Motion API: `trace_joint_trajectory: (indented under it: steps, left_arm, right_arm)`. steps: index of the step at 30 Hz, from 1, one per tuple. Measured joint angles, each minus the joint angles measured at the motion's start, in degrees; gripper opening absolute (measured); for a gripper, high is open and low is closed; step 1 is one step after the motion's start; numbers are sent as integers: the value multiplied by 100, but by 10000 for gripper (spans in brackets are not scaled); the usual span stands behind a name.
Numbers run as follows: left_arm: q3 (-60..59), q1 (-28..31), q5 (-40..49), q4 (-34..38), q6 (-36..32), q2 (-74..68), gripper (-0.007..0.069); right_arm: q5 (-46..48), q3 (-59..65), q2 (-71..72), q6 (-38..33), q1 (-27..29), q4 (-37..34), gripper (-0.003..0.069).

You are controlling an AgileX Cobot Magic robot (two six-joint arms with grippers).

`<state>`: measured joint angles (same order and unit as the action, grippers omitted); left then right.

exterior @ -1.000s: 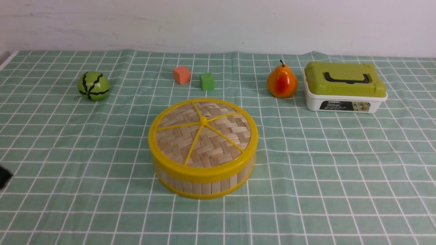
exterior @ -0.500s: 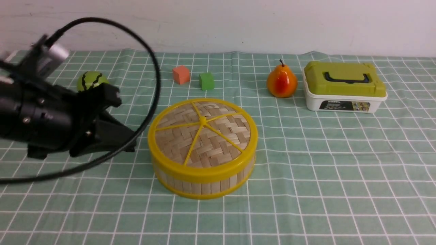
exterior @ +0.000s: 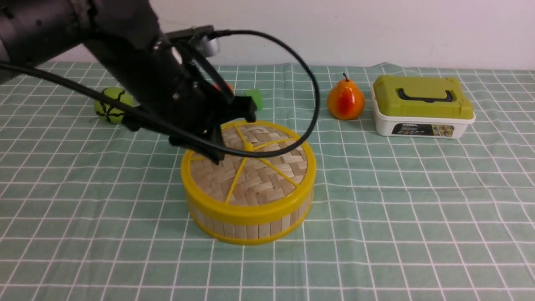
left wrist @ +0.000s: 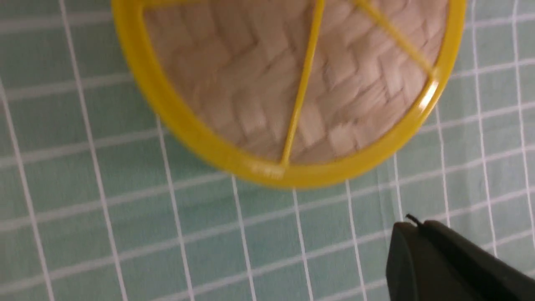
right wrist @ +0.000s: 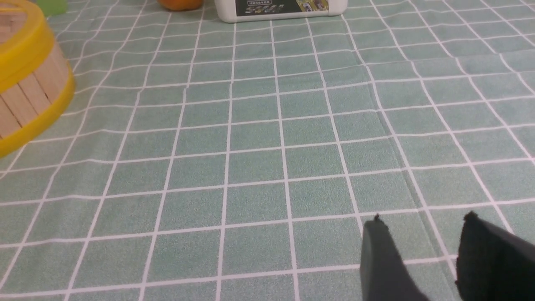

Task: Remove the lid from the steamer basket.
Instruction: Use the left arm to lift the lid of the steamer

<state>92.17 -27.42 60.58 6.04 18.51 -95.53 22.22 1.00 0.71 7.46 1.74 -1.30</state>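
Observation:
The lid, woven bamboo with a yellow rim and spokes, sits closed on the steamer basket in the middle of the cloth. My left gripper hangs above the lid's rear left part, not touching it. In the left wrist view the lid is blurred, and the left gripper is shut and empty, with its tips over the cloth beside the rim. My right gripper is open and empty, low over the cloth well to the right of the basket. It is out of the front view.
A green striped ball lies at the back left. A green cube shows behind my left arm. A pear and a white box with an olive-green lid stand at the back right. My left arm's cable loops over the basket.
My left arm has swung in from the left edge, down and to the right, and now hangs over the lid. The lid and the basket have not moved.

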Motion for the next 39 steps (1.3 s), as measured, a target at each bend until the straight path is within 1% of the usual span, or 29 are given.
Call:
trace_joint_trajectory:
  steps: [2,4,5,8,11,12,13,14,15,16,17,19,21,23,27,32,39]
  left_arm:
    - [133,-182,-423,-273,49,-128,-13]
    - [181,-248,-582,-326,80,-277,-13]
    - [192,-249,-592,-326,97,-295,-13]
    - [339,-277,-624,-169,442,-729,-13]
    - [608,-277,-518,-161,637,-1075,4]
    - [787,-277,-410,-228,681,-1226,27]
    - [814,-277,-410,-240,681,-1249,31]
    - [1028,-277,-302,-369,686,-1391,64]
    - [1096,-277,-270,-415,686,-1411,76]
    - [1335,-277,-139,-604,639,-1576,116]
    - [1469,-277,-62,-710,607,-1659,141]
    - [1860,-277,162,-1066,547,-1956,223]
    - [1967,-277,219,-1141,541,-2058,245]
    - [2257,-277,328,-1219,514,-2420,299]
    - [2507,-277,412,-1219,310,-2801,318]
    - [2579,-281,434,-1317,105,-2916,321]
    - [2592,-281,359,-1556,77,-2916,321]
  right_arm:
    - [0,0,0,0,0,0,241]
    - [0,0,0,0,0,0,241]
    - [0,0,0,0,0,0,241]
    - [0,0,0,0,0,0,241]
    - [0,0,0,0,0,0,241]
    - [0,0,0,0,0,0,241]
    - [0,0,0,0,0,0,241]
    - [0,0,0,0,0,0,241]
    - [0,0,0,0,0,0,241]
    - [0,0,0,0,0,0,241]
    - [0,0,0,0,0,0,241]
    - [0,0,0,0,0,0,241]
    - [0,0,0,0,0,0,241]
    - [0,0,0,0,0,0,241]
    - [0,0,0,0,0,0,241]
    - [0,0,0,0,0,0,241]
    - [0,0,0,0,0,0,241]
